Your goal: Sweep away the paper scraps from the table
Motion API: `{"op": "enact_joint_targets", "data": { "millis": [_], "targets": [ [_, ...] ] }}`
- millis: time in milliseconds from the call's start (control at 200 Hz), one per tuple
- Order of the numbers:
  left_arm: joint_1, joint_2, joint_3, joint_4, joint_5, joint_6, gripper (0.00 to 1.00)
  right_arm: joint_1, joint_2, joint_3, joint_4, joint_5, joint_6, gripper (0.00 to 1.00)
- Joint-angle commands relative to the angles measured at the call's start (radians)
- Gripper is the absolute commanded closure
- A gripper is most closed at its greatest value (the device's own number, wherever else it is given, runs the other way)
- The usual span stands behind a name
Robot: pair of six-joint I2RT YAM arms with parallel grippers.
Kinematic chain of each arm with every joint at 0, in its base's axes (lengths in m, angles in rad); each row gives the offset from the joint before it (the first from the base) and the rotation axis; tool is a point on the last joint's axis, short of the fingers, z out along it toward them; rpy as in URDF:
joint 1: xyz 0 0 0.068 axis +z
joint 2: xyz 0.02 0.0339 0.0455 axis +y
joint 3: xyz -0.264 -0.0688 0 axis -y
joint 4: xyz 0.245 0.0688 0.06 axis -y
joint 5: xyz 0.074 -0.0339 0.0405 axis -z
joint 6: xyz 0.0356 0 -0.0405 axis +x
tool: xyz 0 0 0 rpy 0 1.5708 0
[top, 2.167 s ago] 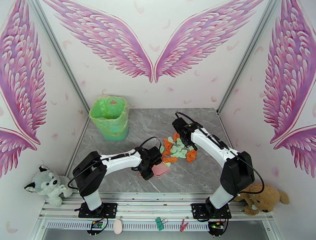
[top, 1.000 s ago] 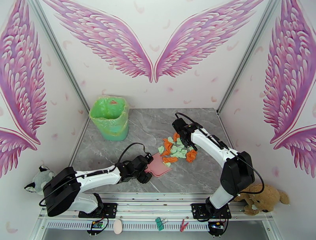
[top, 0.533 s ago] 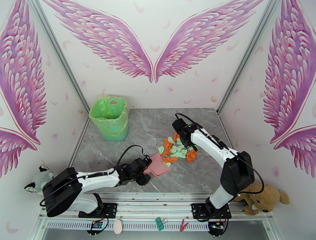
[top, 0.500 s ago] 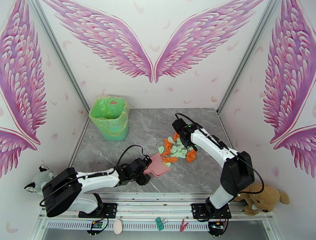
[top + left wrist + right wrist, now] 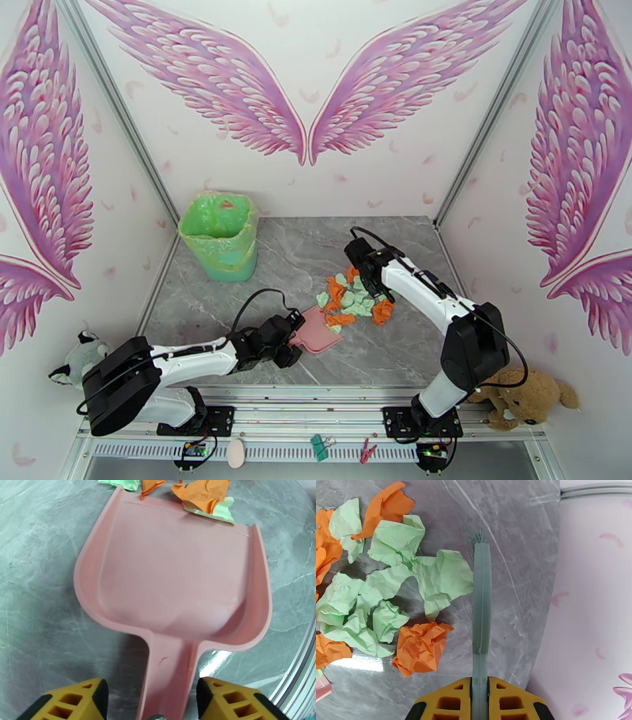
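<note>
Dustpan handle (image 5: 170, 669), lying along 12 o'clock, is straddled by the half-open left gripper (image 5: 149, 683), apparently ungripped. Scraps (image 5: 434, 574) are seen at 9 o'clock of the brush (image 5: 481, 598) clamped in the right gripper (image 5: 480, 683).

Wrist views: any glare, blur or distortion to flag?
Left wrist: white glare on the table right of the dustpan handle; the table rim bows at lower right, which is lens distortion; the dustpan is sharp. Right wrist: a glare patch on the table at lower left beside the paper scraps; the brush is crisp.
</note>
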Motion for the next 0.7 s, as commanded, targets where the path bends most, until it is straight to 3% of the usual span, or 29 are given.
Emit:
{"op": "enact_joint_targets", "data": {
  "millis": [0, 695],
  "targets": [
    [-0.003, 0.009, 0.003, 0.010, 0.001, 0.012, 0.41, 0.006, -0.023, -0.006, 0.006, 0.011, 0.003, 1.00],
    [-0.004, 0.026, 0.033, -0.013, 0.000, 0.029, 0.41, 0.008, -0.013, -0.011, 0.010, 0.008, 0.002, 1.00]
  ]
}}
